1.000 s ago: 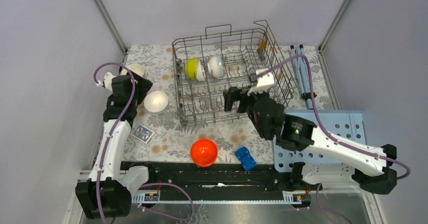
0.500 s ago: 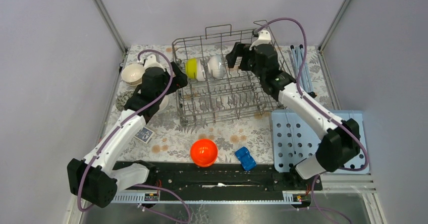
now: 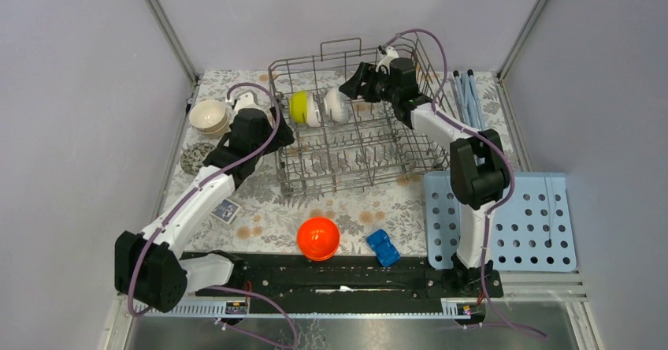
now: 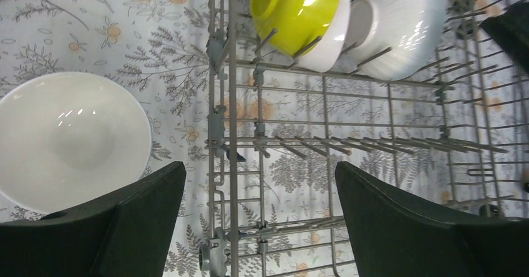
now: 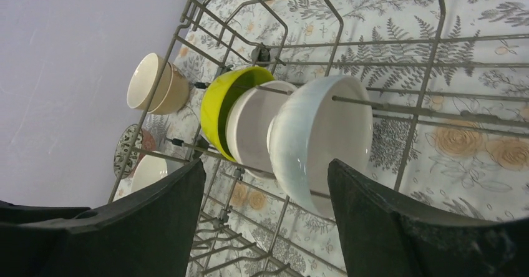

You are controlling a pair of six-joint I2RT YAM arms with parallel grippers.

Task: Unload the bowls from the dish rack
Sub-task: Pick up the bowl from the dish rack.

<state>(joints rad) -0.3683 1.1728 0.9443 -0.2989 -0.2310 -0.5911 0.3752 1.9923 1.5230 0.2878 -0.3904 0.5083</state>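
The grey wire dish rack (image 3: 410, 141) holds three bowls standing on edge: a yellow-green bowl (image 3: 298, 106), a white bowl (image 3: 314, 116) nested against it, and a pale white bowl (image 3: 337, 104). My left gripper (image 3: 277, 135) is open and empty above the rack's left wall, with the bowls ahead of it (image 4: 293, 5). A white bowl (image 4: 68, 140) sits on the table beside its left finger. My right gripper (image 3: 353, 84) is open and empty, just right of the pale white bowl (image 5: 318, 133). An orange bowl (image 3: 318, 237), a beige bowl (image 3: 209, 116) and a patterned bowl (image 3: 193, 159) lie outside the rack.
A blue toy car (image 3: 384, 247) and a playing card (image 3: 223, 209) lie near the front. A light-blue perforated board (image 3: 504, 220) is at the right. Blue rods (image 3: 471, 113) lie right of the rack. Grey walls close in the back and sides.
The left arm swung from the table's left edge to the rack's left wall. The right arm moved down from the rack's front to its back, beside the pale white bowl.
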